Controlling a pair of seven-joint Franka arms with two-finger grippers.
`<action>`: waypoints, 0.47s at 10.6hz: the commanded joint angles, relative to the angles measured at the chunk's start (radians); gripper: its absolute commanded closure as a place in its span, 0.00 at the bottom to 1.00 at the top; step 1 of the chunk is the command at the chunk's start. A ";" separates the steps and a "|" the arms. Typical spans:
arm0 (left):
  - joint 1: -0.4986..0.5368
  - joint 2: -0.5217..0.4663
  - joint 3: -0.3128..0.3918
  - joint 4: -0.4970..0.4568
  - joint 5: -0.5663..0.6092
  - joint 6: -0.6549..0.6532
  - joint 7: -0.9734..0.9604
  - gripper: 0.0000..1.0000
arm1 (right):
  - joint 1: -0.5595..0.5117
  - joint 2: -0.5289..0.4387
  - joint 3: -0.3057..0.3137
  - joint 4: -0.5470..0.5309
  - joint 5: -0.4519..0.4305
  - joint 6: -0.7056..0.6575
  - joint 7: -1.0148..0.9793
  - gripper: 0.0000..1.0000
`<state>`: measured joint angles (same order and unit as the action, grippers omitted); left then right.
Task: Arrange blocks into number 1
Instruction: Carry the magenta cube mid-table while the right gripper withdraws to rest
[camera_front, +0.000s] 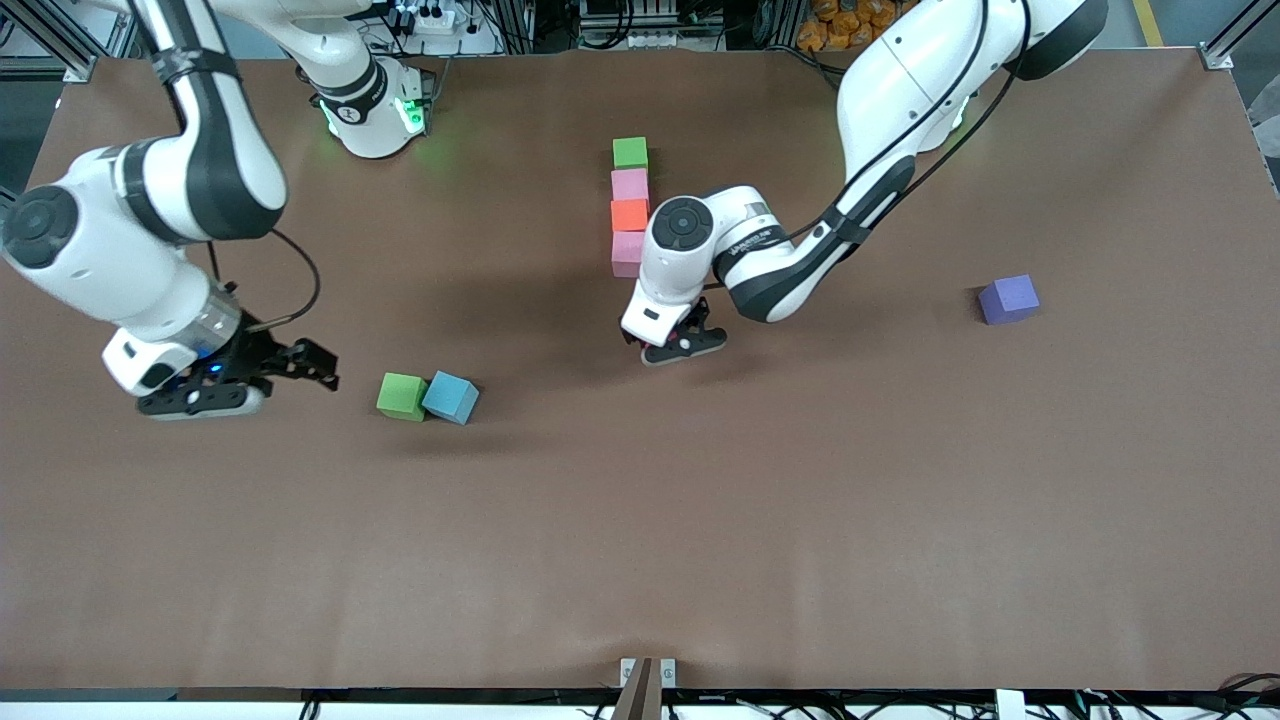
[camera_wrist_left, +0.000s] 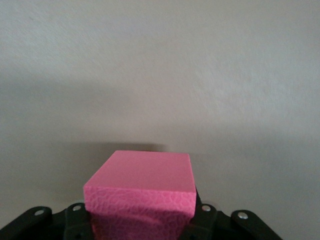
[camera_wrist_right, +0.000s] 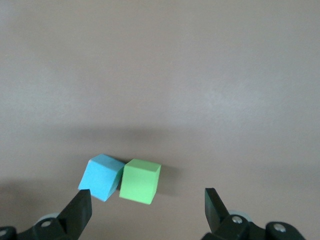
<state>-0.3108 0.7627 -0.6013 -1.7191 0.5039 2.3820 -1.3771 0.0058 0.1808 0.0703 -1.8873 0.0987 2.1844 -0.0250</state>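
Left gripper, frame centre, pinching a pink block. Lower squarely below the column (green, pink, orange, pink), flush with its lowest cube, before release. Right gripper, spread wide, moving, lower left beside green-blue pair.

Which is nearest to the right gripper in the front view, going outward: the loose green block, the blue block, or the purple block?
From the right gripper:
1. Loose green block, beside it toward the left arm's end.
2. Blue block, touching the green one, just past it.
3. Purple block, alone near the left arm's end of the table.
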 joint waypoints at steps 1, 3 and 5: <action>-0.069 0.047 0.006 0.050 0.004 -0.044 0.027 1.00 | -0.046 0.031 0.003 0.082 -0.011 -0.017 -0.049 0.00; -0.103 0.066 0.011 0.056 0.008 -0.047 0.027 1.00 | -0.044 0.016 -0.013 0.146 -0.013 -0.092 -0.055 0.00; -0.187 0.073 0.093 0.082 -0.001 -0.047 0.029 1.00 | -0.040 -0.017 -0.039 0.194 -0.011 -0.178 -0.055 0.00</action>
<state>-0.4324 0.8140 -0.5699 -1.6883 0.5037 2.3519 -1.3684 -0.0324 0.1872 0.0434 -1.7359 0.0974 2.0722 -0.0712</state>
